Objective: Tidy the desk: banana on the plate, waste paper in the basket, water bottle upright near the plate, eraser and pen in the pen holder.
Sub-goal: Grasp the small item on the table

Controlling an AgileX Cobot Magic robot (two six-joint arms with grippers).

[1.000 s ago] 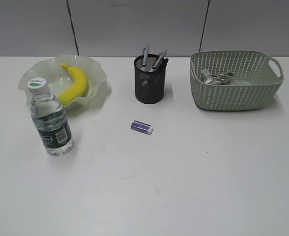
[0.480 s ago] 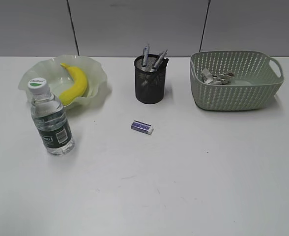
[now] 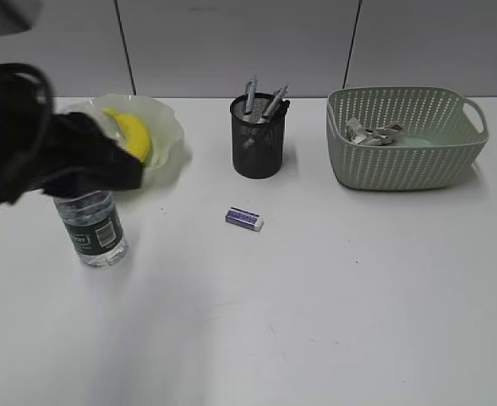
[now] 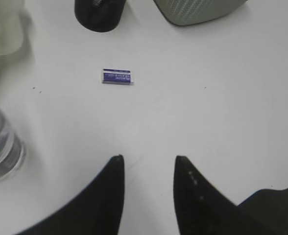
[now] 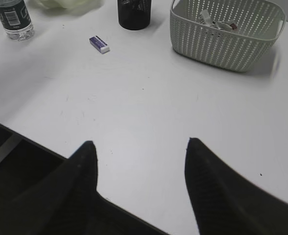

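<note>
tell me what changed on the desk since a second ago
The left arm has swung into the exterior view from the left, now in front of the top of the water bottle and part of the plate. Its gripper is open with nothing between its jaws. The banana, eraser, pen holder and basket stayed put.

Non-task stuff: grey panelled wall far ahead of the right gripper, with two dark vertical seams (one more to the right). Down-left of that gripper: dark gap, pale strip crossing it.
</note>
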